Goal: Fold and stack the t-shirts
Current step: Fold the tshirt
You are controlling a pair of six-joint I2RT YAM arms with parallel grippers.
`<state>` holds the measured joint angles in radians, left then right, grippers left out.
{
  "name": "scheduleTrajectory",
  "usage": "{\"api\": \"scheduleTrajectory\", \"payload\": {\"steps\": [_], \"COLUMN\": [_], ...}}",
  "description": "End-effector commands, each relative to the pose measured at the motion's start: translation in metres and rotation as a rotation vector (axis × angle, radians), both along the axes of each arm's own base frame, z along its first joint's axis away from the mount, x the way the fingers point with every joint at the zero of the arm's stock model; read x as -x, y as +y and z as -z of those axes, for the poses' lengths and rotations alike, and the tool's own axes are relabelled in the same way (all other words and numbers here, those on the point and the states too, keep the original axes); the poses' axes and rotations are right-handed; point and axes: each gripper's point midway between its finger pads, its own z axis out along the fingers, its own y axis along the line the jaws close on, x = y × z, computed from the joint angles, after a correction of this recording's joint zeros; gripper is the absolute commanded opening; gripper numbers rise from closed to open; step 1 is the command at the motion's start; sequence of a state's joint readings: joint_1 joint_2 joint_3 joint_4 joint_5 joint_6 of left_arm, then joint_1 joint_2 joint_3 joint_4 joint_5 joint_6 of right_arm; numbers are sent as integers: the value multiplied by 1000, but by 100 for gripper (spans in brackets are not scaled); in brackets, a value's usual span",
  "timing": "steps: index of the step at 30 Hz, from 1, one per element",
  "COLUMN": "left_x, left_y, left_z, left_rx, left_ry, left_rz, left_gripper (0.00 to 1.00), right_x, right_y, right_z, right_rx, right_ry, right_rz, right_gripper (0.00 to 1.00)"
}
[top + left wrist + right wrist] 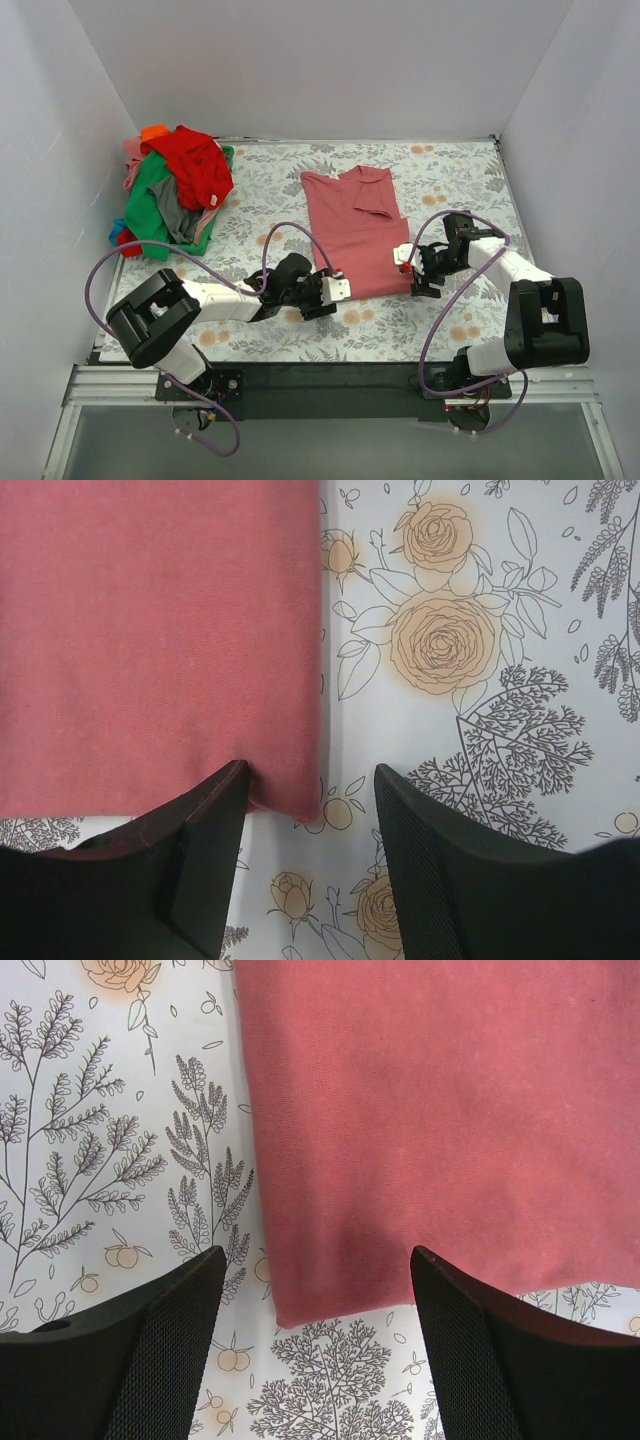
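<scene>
Salmon-pink t-shirt [355, 235] flat mid-table on floral cover [450, 170], well apart from heaped t-shirts [175, 190] far left. Left gripper [312, 780] astride near left hem corner, jaws apart, unclamped; right gripper [315, 1260] likewise at near right corner. Patterned cover showing beyond both side edges.

I've got both arms folded low, reaching in toward the centre. Left gripper [310, 778] and right gripper [316, 1260] are both down near the surface, jaws spread wide.

matt cotton t-shirt [352, 232]; textured black fingers [160, 1350]
</scene>
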<state>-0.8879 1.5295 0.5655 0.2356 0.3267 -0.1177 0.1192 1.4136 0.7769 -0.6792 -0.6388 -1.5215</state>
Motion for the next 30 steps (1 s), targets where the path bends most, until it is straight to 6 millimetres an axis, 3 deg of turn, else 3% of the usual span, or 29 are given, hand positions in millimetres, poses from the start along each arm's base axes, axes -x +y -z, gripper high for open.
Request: {"api": "scheduleTrajectory", "payload": {"steps": [1,12,19,25,30], "left_x": [4,-10,-18,-22,-22], "left_y": [2,3,8,12,13], "left_z": [0,16,21,24,26], "left_rx": [-18,-73,-96,-117,-122], "left_ry": [10,29,8,-12,-6], "left_rz": [7,-74,-117,-138,-143], "left_gripper": [52,45,42,33,18], "right_x": [2,8,8,8,8], "right_y": [2,-12,-13,-15,-17], "right_z": [-1,14,28,37,40], "right_rx": [-9,93,125,151,165], "right_ry": [0,-24,25,44,47], "right_rz": [-3,-63,-63,-62,-50], "right_gripper": [80,74,59,46,36]}}
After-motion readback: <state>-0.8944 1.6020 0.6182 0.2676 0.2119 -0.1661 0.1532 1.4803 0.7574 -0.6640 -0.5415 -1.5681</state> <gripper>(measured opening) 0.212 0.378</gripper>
